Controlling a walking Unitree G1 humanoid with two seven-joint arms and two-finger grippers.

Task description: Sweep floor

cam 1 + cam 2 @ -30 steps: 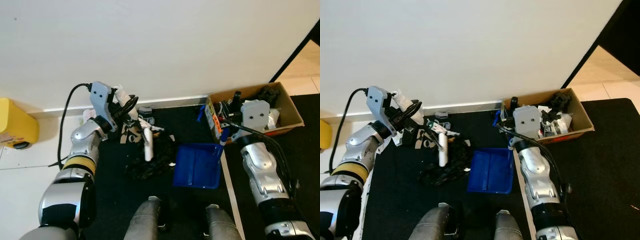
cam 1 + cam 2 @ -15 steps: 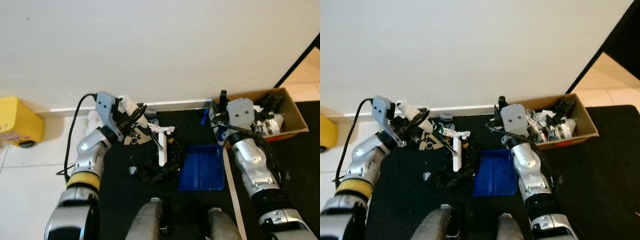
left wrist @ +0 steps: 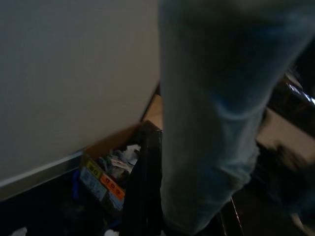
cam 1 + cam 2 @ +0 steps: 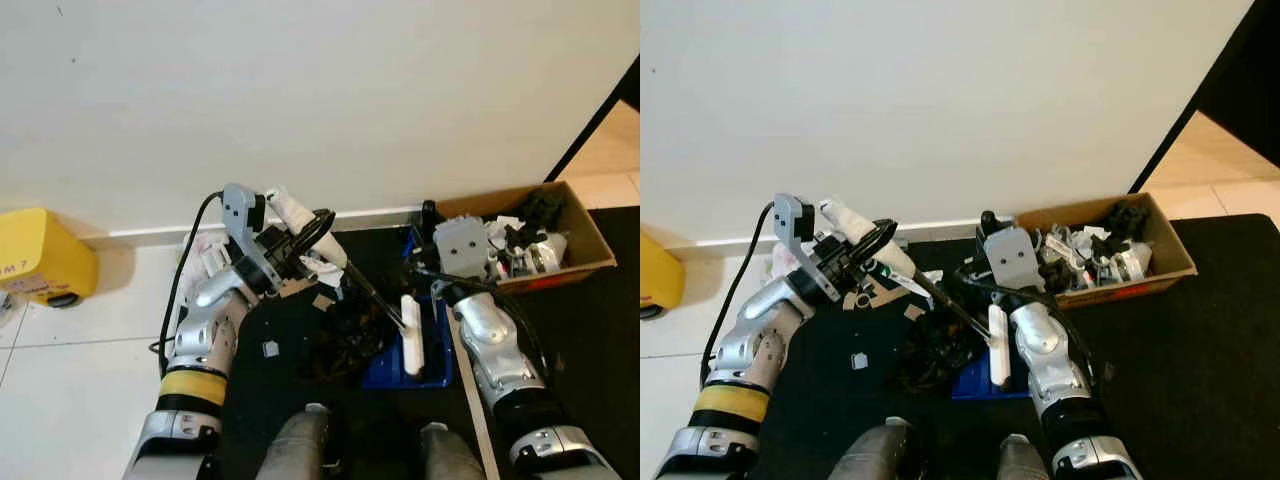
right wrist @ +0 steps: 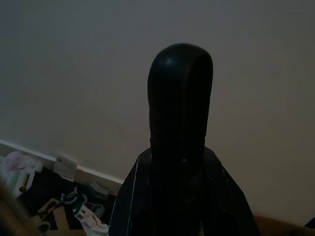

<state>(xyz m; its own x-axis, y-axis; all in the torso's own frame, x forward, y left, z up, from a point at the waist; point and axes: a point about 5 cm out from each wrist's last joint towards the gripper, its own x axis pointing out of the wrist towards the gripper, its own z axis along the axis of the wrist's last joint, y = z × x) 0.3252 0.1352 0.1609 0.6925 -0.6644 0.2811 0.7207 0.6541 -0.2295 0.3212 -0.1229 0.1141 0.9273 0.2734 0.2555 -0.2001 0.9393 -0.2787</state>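
Observation:
My left gripper (image 4: 298, 232) is shut on the pale wrapped handle (image 3: 221, 98) of a brush near the skirting board. Its thin dark stick slopes down to the right to the white brush head (image 4: 411, 335), which lies over the blue dustpan (image 4: 388, 370). A pile of black debris (image 4: 345, 345) sits on the black mat against the dustpan's left edge. My right gripper (image 4: 426, 272) is shut on the dustpan's upright handle at the pan's far end. In the right wrist view the handle's black end stands up against the wall.
A cardboard box (image 4: 578, 228) full of junk stands at the right by the wall. A yellow container (image 4: 45, 262) sits on the white tiles at the left. Paper scraps (image 4: 213, 255) lie by the skirting, and one small scrap (image 4: 268, 348) on the mat. My feet (image 4: 300, 445) are at the bottom.
The brush has swept to the right, dragging the black pile up to the dustpan; its head now lies over the pan. The camera has also shifted.

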